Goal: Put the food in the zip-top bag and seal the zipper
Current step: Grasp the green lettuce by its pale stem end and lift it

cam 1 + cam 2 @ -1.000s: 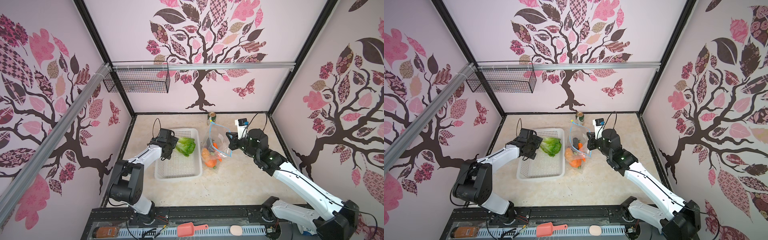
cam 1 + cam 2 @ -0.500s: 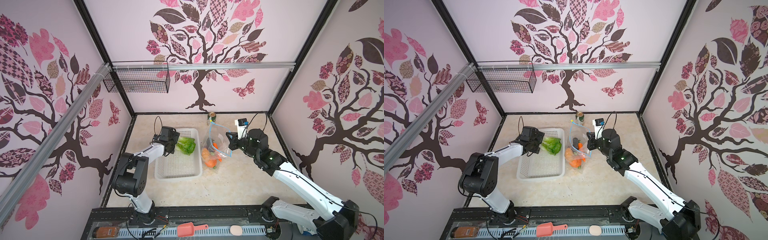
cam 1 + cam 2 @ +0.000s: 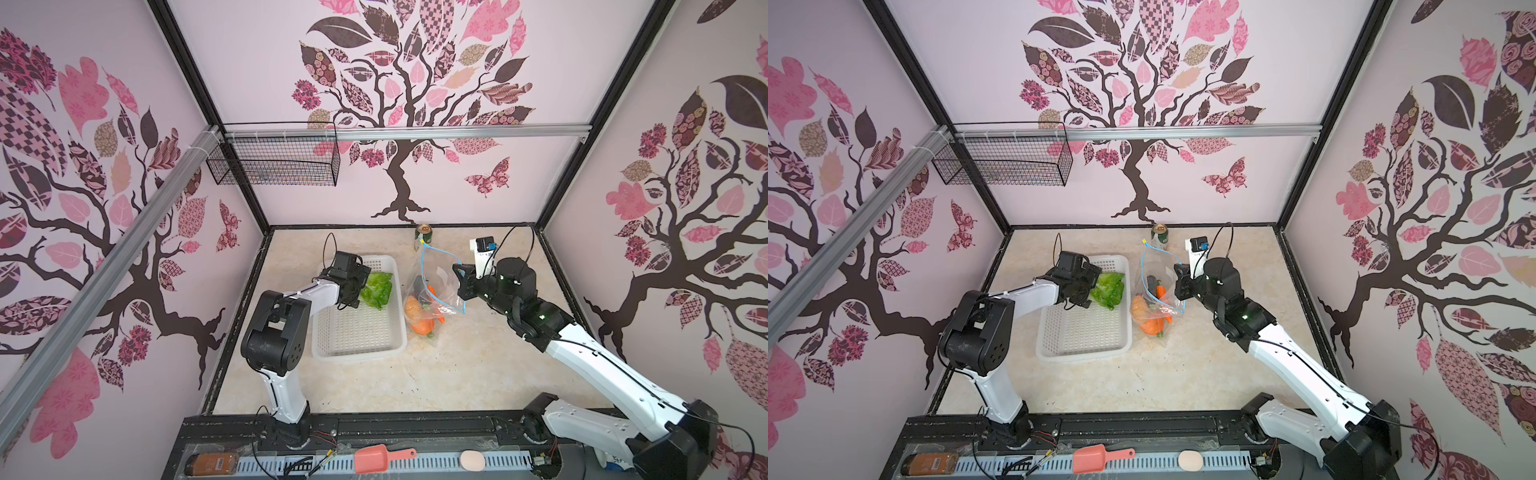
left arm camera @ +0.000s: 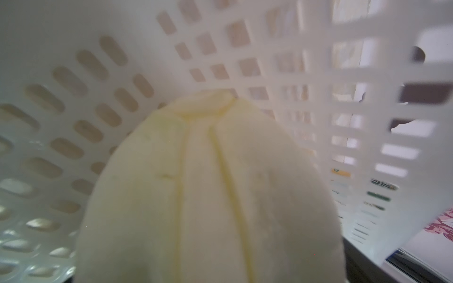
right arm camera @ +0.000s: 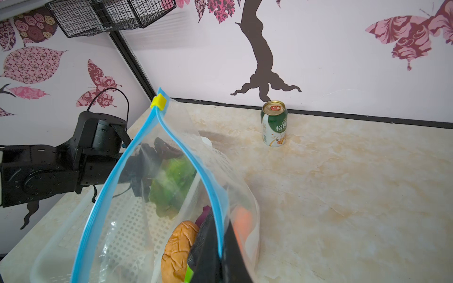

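The green lettuce [image 3: 378, 289] [image 3: 1109, 291] lies at the far end of the white perforated basket [image 3: 353, 332] [image 3: 1084, 332]. My left gripper [image 3: 360, 286] [image 3: 1092, 286] is open at its pale stem end [image 4: 208, 196], which fills the left wrist view. The clear zip-top bag [image 3: 436, 286] [image 3: 1167, 270] [image 5: 137, 196] stands right of the basket with its mouth open. It holds a carrot [image 3: 422, 326], a tan bread roll and a purple onion [image 5: 206, 213]. My right gripper [image 3: 459, 278] [image 3: 1179, 274] [image 5: 220, 262] is shut on the blue zipper [image 5: 137, 147] strip. The yellow slider [image 5: 158, 101] sits at the far end.
A green-and-white can [image 3: 424, 235] [image 3: 1160, 236] [image 5: 274, 123] stands by the back wall behind the bag. A black wire basket [image 3: 274, 166] hangs on the wall at the back left. An orange scoop [image 3: 376, 457] and a bottle [image 3: 212, 463] lie on the front rail.
My left gripper has edged closer to the lettuce's stem end and its elbow has swung in towards the basket. The right gripper and the bag have stayed put.
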{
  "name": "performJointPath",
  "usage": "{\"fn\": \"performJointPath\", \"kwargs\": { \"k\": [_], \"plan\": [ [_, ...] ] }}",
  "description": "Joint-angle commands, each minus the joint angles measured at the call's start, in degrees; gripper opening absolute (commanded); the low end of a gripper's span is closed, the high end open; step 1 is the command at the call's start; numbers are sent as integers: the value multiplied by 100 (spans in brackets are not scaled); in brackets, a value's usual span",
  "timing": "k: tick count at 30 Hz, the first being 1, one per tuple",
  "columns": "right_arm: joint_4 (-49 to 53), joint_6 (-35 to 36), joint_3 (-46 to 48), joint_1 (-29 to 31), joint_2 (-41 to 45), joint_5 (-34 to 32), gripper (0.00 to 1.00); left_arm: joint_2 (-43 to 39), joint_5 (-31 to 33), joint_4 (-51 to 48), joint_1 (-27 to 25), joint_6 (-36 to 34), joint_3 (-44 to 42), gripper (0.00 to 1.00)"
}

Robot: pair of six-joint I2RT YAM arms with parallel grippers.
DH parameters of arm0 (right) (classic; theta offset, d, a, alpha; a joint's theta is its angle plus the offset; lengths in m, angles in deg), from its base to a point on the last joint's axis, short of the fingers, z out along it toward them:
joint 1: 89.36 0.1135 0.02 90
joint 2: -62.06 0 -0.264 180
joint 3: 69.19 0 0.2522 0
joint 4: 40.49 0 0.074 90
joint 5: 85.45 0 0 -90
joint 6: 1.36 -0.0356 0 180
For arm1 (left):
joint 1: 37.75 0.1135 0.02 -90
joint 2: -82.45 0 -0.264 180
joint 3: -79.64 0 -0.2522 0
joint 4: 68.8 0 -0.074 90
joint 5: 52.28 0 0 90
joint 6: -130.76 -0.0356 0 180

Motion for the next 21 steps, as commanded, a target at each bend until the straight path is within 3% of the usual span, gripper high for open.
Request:
{"fn": "performJointPath", "kwargs": {
  "k": [1, 7, 9, 13, 21],
  "plan": [
    [12, 59, 12, 22, 81, -101, 0, 206, 46, -218, -12, -9, 97, 97],
    [13, 33, -31, 24, 82, -74, 0, -24, 328, -55, -10, -131, -89, 66],
    [3, 7, -70, 22, 49, 1, 0, -123, 351, -7, -10, -171, -131, 61],
    [3, -47, -178, 22, -48, 186, 2, -408, 379, 35, -4, -377, -163, 60],
    [-5, -136, -467, 26, -307, 455, 24, -1452, 809, -105, -18, -1266, -200, 60]
  ]
}}
